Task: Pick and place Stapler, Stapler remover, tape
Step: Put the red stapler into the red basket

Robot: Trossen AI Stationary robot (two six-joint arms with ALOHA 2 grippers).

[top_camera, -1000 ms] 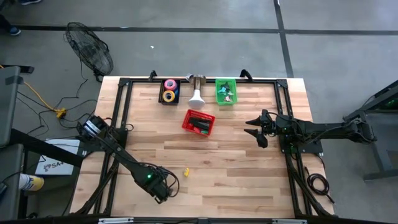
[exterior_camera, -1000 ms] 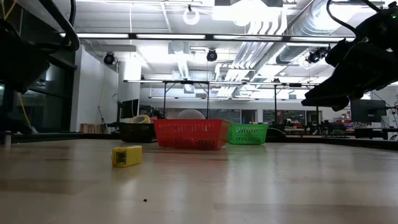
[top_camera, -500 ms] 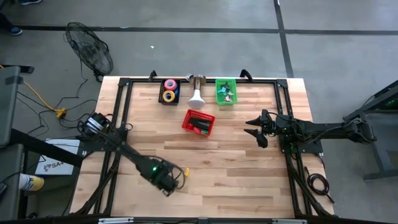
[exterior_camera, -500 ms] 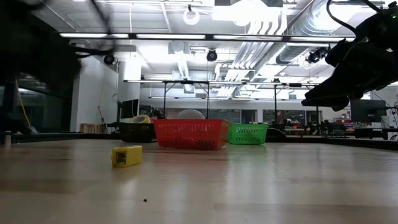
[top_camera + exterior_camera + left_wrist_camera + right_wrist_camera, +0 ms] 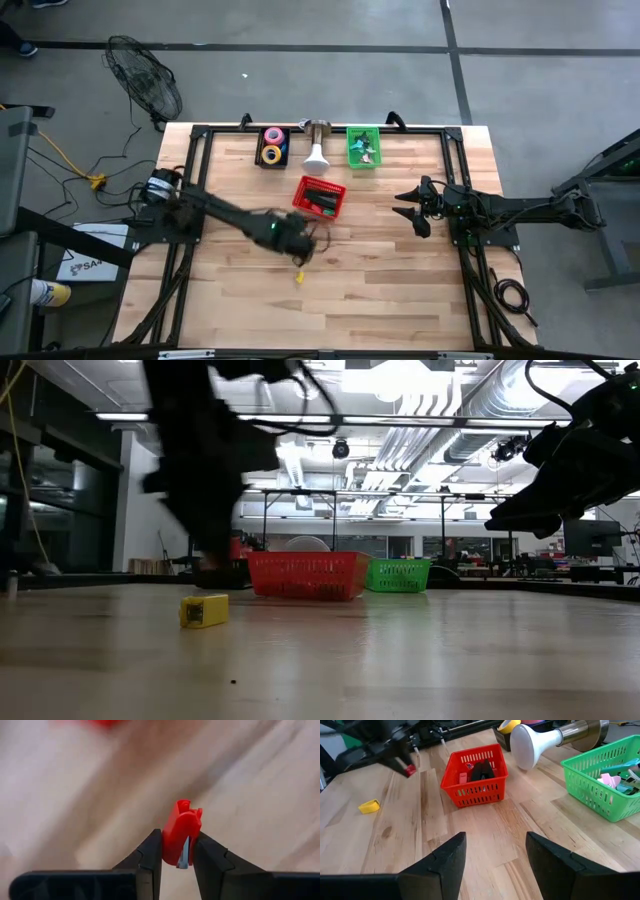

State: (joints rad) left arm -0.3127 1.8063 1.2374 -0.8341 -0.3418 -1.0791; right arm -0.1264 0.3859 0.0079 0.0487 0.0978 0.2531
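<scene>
My left gripper [image 5: 300,243] hovers over the table's middle, just near-left of the red basket [image 5: 320,195], shut on a small red stapler [image 5: 181,834]. In the right wrist view this stapler [image 5: 410,770] shows as a red spot at the left arm's tip. A small yellow stapler [image 5: 299,277] lies flat on the wood near it [image 5: 203,610]. Tape rolls [image 5: 272,146] sit in a black basket at the far edge. Coloured staple removers fill the green basket [image 5: 363,146]. My right gripper [image 5: 412,211] waits open at the table's right side [image 5: 495,855]. My left gripper pinches the red stapler [image 5: 177,842] between its two fingers [image 5: 151,852], one on each long side. Most of the stapler's length sticks out beyond the fingertips. In the right wrist view it appears lifted clear of the table.
A white funnel-shaped lamp head [image 5: 316,153] lies between the black and green baskets at the far edge. The red basket [image 5: 477,775] holds dark and red staplers. Black frame rails run along the table's left, right and far sides. Bare wood stretches across the near half.
My left arm has swung from the near-left part of the table toward the far edge and the right, passing the yellow stapler and ending beside the red basket. The yellow stapler has stayed where it was. The right arm has kept still.
</scene>
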